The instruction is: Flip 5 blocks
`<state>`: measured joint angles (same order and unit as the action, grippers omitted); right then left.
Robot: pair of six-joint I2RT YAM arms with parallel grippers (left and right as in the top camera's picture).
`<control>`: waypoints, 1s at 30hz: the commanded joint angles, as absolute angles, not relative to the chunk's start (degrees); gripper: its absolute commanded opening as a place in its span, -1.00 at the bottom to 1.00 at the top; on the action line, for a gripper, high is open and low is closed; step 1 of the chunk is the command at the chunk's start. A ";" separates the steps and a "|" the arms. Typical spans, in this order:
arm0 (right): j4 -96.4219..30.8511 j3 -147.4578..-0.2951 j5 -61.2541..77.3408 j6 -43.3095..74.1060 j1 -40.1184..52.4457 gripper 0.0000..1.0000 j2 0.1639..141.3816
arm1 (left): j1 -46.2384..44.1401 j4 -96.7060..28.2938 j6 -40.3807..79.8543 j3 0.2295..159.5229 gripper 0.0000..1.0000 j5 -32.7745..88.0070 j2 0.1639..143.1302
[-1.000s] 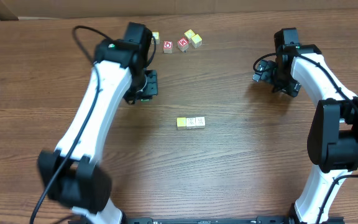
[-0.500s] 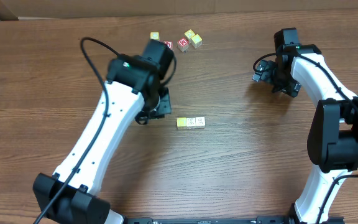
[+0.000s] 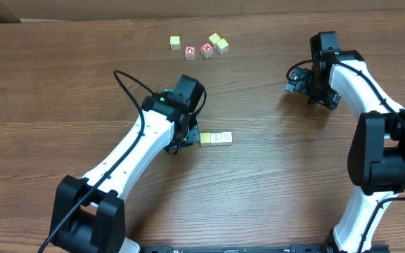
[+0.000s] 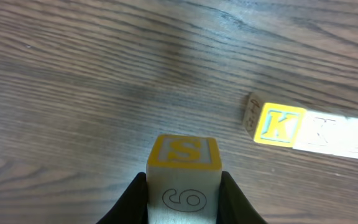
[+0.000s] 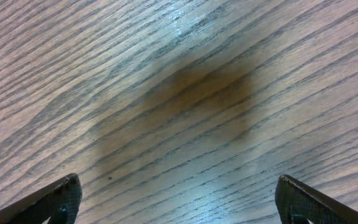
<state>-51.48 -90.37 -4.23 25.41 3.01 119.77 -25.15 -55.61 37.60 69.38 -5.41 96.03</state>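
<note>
Overhead, the row of blocks (image 3: 216, 138) lies mid-table (image 3: 273, 183), running 9 to 3 o'clock. My left gripper (image 3: 190, 135) sits just beside its 9 o'clock end, with the held block (image 4: 183, 163) between my fingers. From my left wrist, the row's end block (image 4: 278, 124) lies at 2 o'clock of the held block, apart from it, its neighbour (image 4: 328, 132) touching at 3 o'clock. The far cluster of blocks (image 3: 201, 46) lies at 12 o'clock of the row, well apart. My right gripper (image 3: 295, 79) hangs at 2 o'clock, far from both.
</note>
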 commanded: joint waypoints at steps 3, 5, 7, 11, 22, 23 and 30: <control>-51.24 -91.55 -3.90 25.04 2.87 1.00 119.81 | -25.47 -50.48 38.81 65.67 -0.63 -5.50 95.98; -51.24 -91.55 -3.90 25.04 2.87 1.00 119.81 | -25.52 -49.15 38.81 64.82 -0.62 -5.69 95.98; -51.24 -91.55 -3.90 25.04 2.87 1.00 119.81 | -25.56 -48.07 38.81 64.03 -0.62 -5.67 96.01; -51.24 -91.55 -3.90 25.04 2.87 1.00 119.81 | -25.56 -45.50 38.81 62.41 -0.60 -5.69 96.01; -51.24 -91.55 -3.90 25.04 2.87 1.00 119.81 | -25.91 -40.05 37.23 60.75 -0.52 -4.75 96.27; -51.24 -91.55 -3.90 25.04 2.87 1.00 119.81 | -25.91 -40.10 37.23 60.75 -0.51 -4.84 96.27; -51.24 -91.55 -3.90 25.04 2.87 1.00 119.81 | -26.20 -40.23 36.34 60.64 -0.49 -4.84 96.31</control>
<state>-51.51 -90.37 -4.23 25.39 3.01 119.77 -25.54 -40.40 37.34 61.21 -4.97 96.03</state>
